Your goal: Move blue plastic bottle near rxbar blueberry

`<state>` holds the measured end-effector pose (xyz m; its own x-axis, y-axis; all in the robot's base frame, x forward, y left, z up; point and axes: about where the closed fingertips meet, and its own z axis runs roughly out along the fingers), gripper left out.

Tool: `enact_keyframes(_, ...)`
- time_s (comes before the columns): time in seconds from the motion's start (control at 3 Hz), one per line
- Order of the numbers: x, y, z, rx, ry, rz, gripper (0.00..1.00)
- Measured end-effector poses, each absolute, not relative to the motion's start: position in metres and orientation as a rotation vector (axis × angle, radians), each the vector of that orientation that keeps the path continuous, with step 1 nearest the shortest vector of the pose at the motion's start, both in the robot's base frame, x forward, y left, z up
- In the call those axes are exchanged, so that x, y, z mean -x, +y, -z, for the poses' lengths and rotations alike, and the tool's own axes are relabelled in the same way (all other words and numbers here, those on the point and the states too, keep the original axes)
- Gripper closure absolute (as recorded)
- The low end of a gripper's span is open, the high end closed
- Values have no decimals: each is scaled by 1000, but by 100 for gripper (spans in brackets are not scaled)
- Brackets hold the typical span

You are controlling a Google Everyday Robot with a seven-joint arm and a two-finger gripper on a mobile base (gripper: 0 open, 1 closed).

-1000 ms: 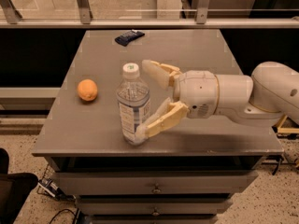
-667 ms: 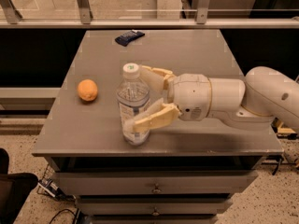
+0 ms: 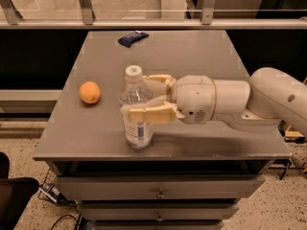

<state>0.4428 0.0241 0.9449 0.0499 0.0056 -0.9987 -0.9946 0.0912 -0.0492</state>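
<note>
Camera view gives us the blue plastic bottle (image 3: 138, 131) standing upright near the front edge of the grey table (image 3: 201, 51), a little left of centre. We see the gripper (image 3: 136, 96) reaching in from the right on its white arm (image 3: 240, 102), at about the bottle's mid-height. Its jaws are closing around the bottle: one cream finger crosses the near side of the clear body just above the label, and the other sits behind the shoulder below the white cap. The rxbar blueberry (image 3: 133, 38) lies flat near the far edge of the table, well apart from the bottle and almost straight behind it. We also see an orange (image 3: 89, 92) resting to the bottle's left, near it but not touching. Below the tabletop are drawers (image 3: 160, 193).
</note>
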Motion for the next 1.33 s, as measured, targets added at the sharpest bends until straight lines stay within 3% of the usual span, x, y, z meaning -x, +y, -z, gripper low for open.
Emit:
enact_keyframes(0.33, -442, 26, -946, 1164, 1206, -1111, 87)
enact_keyframes(0.67, -441, 28, -947, 1168, 1204, -1112, 100)
enact_keyframes(1.33, -459, 24, -984, 1196, 1168, -1076, 100)
